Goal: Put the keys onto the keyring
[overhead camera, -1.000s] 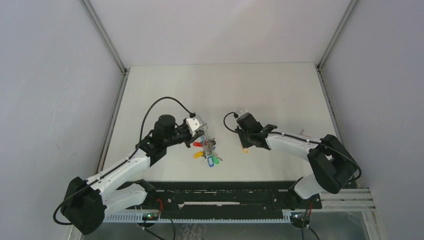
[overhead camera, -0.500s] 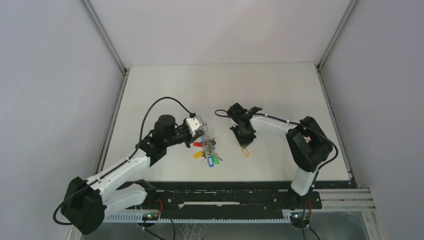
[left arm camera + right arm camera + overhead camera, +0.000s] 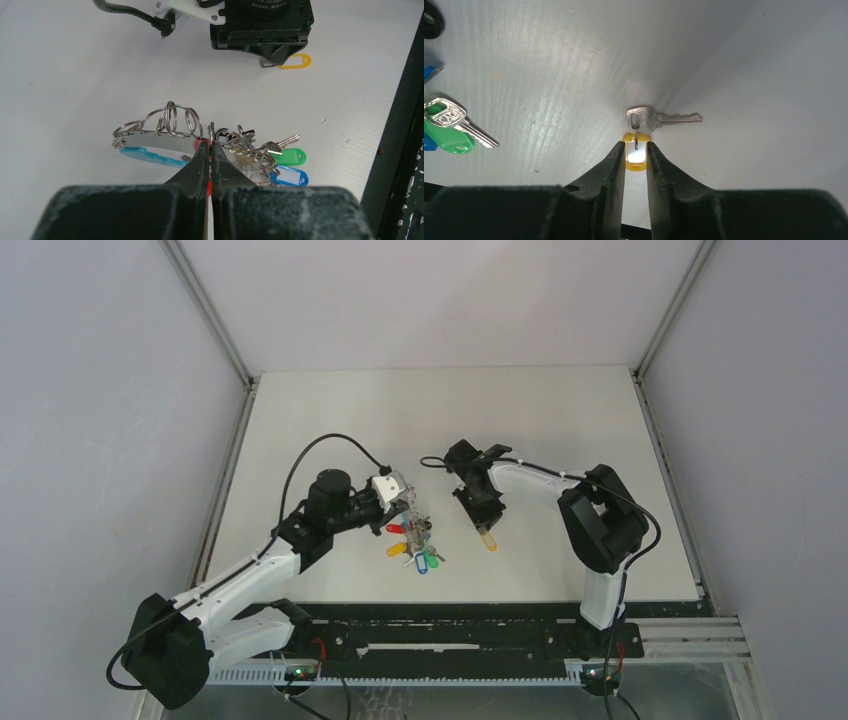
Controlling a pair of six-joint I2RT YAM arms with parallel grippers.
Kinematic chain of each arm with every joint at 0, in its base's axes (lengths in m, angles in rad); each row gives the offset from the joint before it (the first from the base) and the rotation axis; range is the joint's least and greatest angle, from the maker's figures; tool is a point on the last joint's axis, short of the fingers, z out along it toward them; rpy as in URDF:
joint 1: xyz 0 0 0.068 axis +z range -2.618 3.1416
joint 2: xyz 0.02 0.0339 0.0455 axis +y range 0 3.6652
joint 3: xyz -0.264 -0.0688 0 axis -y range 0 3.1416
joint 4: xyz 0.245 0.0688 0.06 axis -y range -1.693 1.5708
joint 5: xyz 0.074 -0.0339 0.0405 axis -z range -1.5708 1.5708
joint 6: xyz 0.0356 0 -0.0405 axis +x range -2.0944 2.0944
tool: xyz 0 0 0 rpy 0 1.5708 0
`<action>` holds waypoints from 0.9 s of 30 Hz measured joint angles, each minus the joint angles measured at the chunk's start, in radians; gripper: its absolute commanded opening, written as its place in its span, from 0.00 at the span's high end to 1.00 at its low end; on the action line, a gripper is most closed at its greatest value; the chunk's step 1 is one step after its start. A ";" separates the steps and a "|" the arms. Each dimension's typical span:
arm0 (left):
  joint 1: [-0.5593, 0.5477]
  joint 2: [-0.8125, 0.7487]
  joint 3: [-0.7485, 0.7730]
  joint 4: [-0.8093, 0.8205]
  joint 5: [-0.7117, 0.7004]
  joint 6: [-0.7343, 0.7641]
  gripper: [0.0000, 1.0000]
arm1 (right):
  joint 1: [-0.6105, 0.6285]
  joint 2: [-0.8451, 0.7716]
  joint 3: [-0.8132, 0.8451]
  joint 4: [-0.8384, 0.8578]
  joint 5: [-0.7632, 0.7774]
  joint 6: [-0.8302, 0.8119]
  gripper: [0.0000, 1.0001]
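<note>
Right hand point(image 3: 635, 146) has its fingers slightly parted astride the yellow tag point(image 3: 635, 156) of one key point(image 3: 651, 118), which lies flat on the worktop point(image 3: 749, 75); no firm grip shows. Closing from here could pinch only the tag's edge, so the key may swing or slip out on lifting. Left hand point(image 3: 210, 150) is clenched on the keyring point(image 3: 160, 141) nearby, where the bunch of keys point(image 3: 265, 150) could block threading.
</note>
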 measured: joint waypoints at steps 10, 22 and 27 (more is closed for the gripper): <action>0.000 0.000 0.000 0.001 0.000 0.000 1.00 | 0.031 -0.183 -0.194 0.148 0.049 0.034 0.72; 0.000 0.000 0.000 0.005 0.000 -0.001 1.00 | 0.049 -0.638 -0.753 0.711 0.094 0.083 0.71; 0.000 0.000 0.000 0.005 0.000 -0.001 1.00 | 0.050 -0.650 -0.858 0.870 0.089 0.081 0.72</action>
